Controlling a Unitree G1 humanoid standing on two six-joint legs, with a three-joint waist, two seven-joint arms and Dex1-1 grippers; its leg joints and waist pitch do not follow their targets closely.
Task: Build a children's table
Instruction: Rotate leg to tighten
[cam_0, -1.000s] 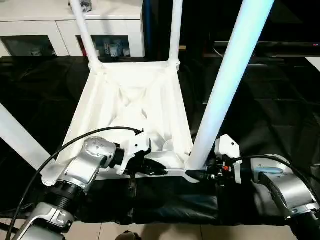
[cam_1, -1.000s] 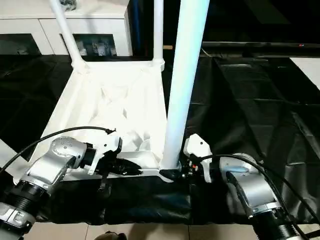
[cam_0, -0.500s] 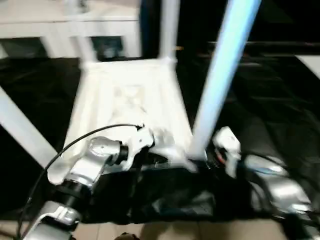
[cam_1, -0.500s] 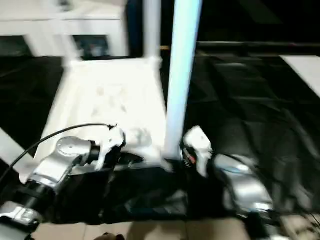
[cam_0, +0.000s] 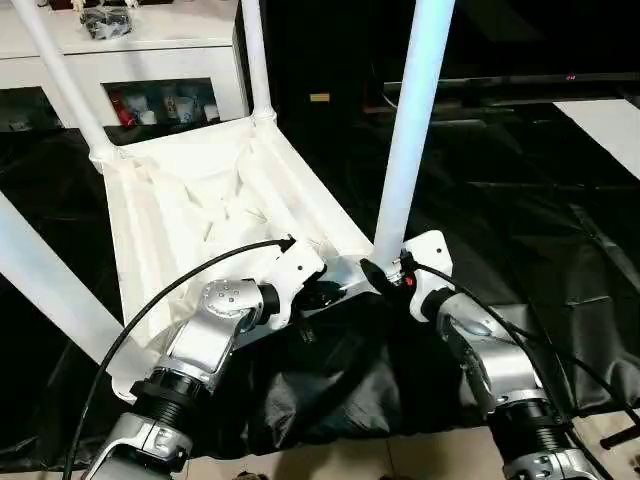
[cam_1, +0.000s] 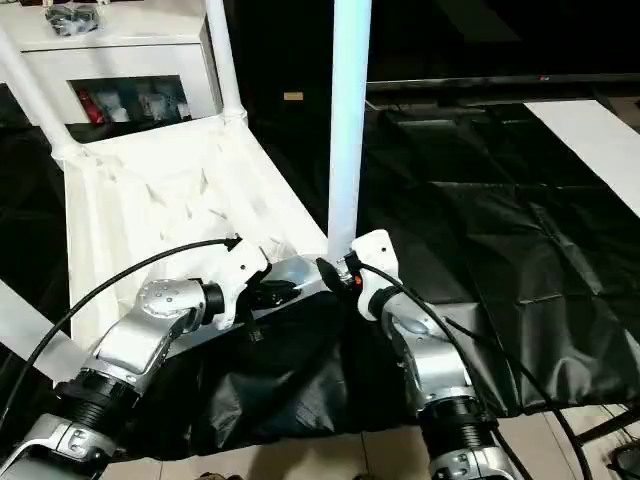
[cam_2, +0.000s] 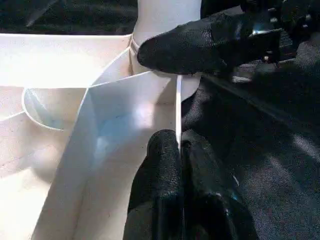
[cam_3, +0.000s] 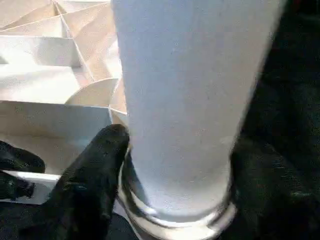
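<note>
Four legs stood up from the upturned table (cam_0: 200, 215) as we looked down through the head camera, two at the far corners, one at the near-left corner and one (cam_0: 412, 120) at the near-right. Against a second ago the top lay swung round on the black cloth (cam_0: 520, 230), its near edge now slanting away to the right; part of that is our own head turning. Our left gripper (cam_0: 322, 290) and right gripper (cam_0: 385, 272) had moved with it, which suggests we were turning the table rather than fitting anything.

Left wrist: our fingers (cam_2: 165, 165) were clenched on the thin raised rim (cam_2: 178, 107), the other gripper's finger pressing the leg base beyond.

Right wrist: our jaws stood wide around the foot of the leg (cam_3: 180, 100), one finger (cam_3: 92, 175) against its collar, grasping it.

With every socket filled, we judged assembly nearly finished; righting the table remained.
</note>
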